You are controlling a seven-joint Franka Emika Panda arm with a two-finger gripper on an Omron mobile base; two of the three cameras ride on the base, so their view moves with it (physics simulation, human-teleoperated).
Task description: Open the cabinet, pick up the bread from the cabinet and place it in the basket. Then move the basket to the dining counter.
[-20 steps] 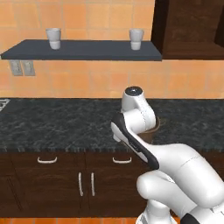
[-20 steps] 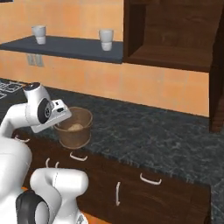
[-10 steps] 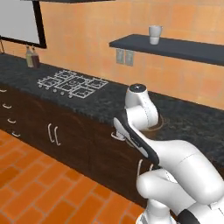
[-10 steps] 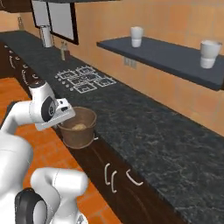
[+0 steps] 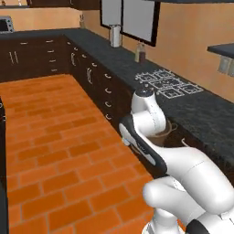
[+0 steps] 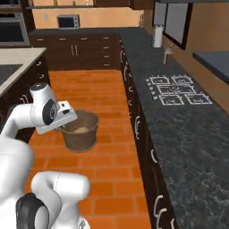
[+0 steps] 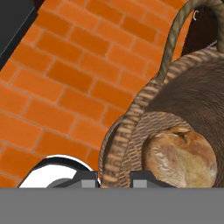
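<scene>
Now the whole scene has swung round: a second ago my base cameras faced the black bench with the shelf and cups above it, and half a second ago the hob had come into sight. At this moment I look down a long aisle of orange brick floor (image 5: 55,137) with the black bench (image 6: 188,129) running along one side. That is the base turning, not the things moving. The basket has kept its place against my arm through all of it.

My end effector (image 7: 113,177) is closed on the basket's rim: in the hand view the woven edge passes between the two dark tips at the bottom. The basket (image 6: 80,132) hangs in the air over the floor, close in front of my wrist, touching no bench. In the left base view it peeks out brown behind my forearm (image 5: 161,130). The bread (image 7: 180,155) lies inside it on the woven bottom, and it shows as a pale lump in the right base view too (image 6: 81,130). The loop handle (image 7: 175,35) arches up from the rim.

So the bread is already in the basket, and I judge this to be the carrying step. A pale beige corner at the left of the right base view may be the dining counter (image 6: 18,56), some way off. The grip is on one side of the rim only, so the basket could tilt or swing as the base turns.
</scene>
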